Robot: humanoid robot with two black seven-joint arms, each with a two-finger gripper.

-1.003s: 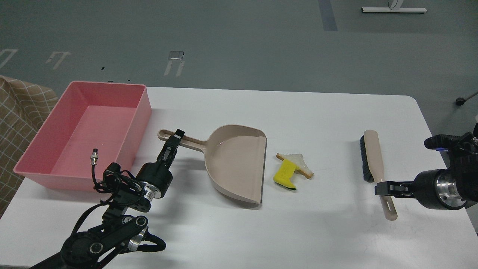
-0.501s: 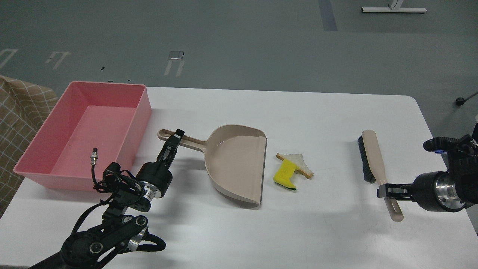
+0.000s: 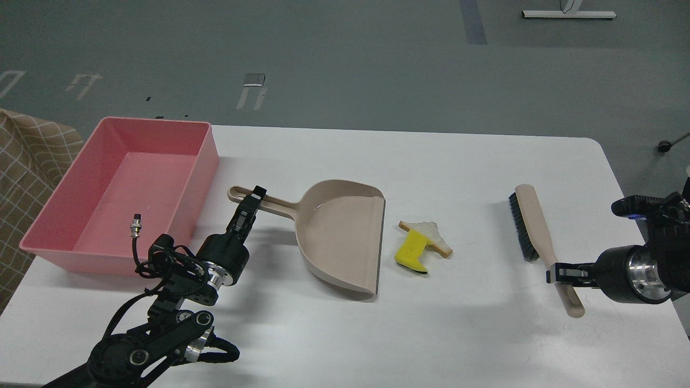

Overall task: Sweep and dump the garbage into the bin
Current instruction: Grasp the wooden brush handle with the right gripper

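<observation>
The garbage lies mid-table: a white bread piece (image 3: pixel 431 236) with brown crust and a yellow sponge block (image 3: pixel 411 253) with a green edge, touching each other. A beige dustpan (image 3: pixel 339 237) lies just left of them, mouth toward them. My left gripper (image 3: pixel 250 207) is shut on the dustpan's handle (image 3: pixel 269 203). My right gripper (image 3: pixel 558 274) is shut on the handle of a beige brush (image 3: pixel 531 229) with black bristles, right of the garbage. The pink bin (image 3: pixel 202 161) stands at the left and looks empty.
The white table (image 3: pixel 458 334) ends at a rounded right edge near my right arm. A checked beige cloth (image 3: pixel 27 156) shows beyond the table's left edge. Grey floor lies behind the table.
My right gripper has tilted the brush so its head has swung left and a little farther back. The left arm, dustpan and garbage have not moved.
</observation>
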